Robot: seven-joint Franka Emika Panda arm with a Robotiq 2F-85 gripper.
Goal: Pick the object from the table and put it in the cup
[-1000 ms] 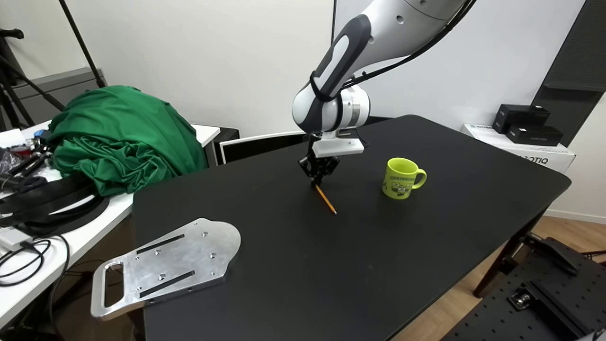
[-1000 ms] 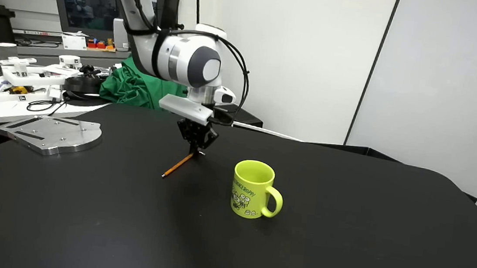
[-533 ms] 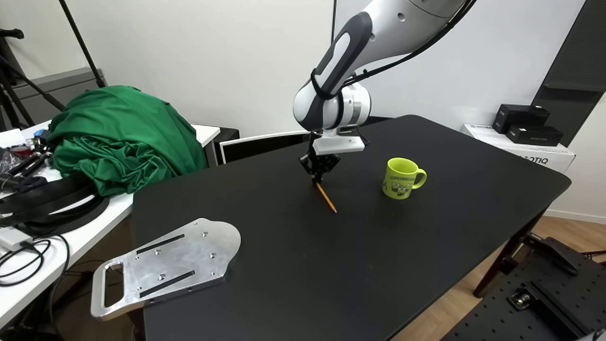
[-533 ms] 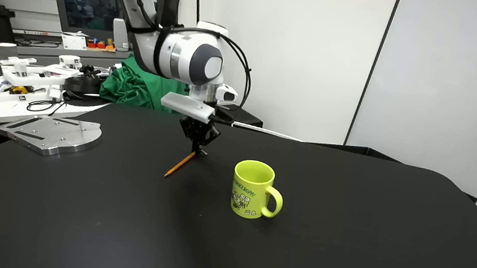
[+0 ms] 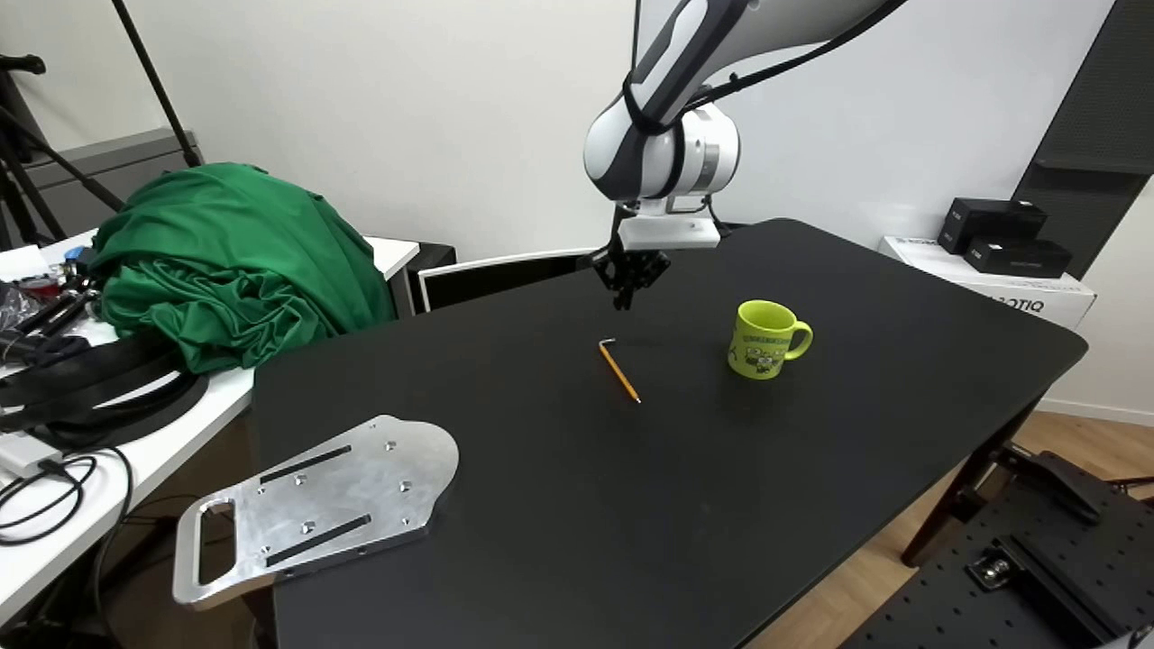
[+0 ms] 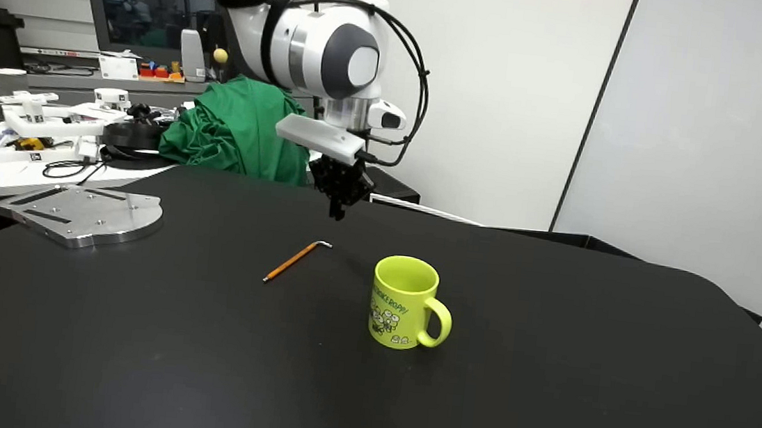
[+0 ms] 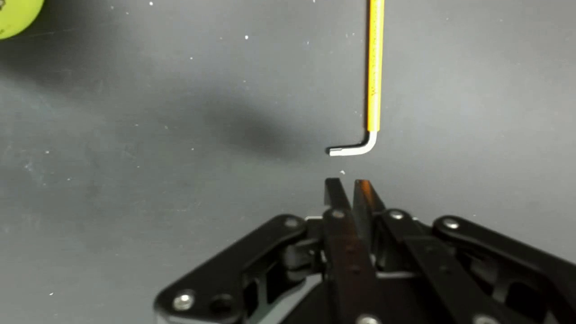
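The object, a thin orange stick (image 5: 620, 372) with a bent silver end, lies flat on the dark table in both exterior views (image 6: 291, 263). In the wrist view the stick (image 7: 375, 67) runs up past the top edge, its bent end pointing left. The lime-green cup (image 5: 759, 347) stands upright with its handle out to the side; it also shows in an exterior view (image 6: 399, 314) and at the wrist view's top left corner (image 7: 15, 15). My gripper (image 7: 348, 181) is above the table near the bent end, apart from the stick. A narrow gap shows between its fingers, with nothing in it.
A flat silver metal board (image 5: 334, 496) lies at the table's edge, also in an exterior view (image 6: 84, 210). A green cloth heap (image 5: 234, 261) sits on a white side table. A white wall (image 6: 469, 97) stands behind the table.
My gripper was at the stick's bent end on the table. It has risen and moved right in both exterior views. The stick shifted slightly earlier and stays on the table; the cup has not moved.
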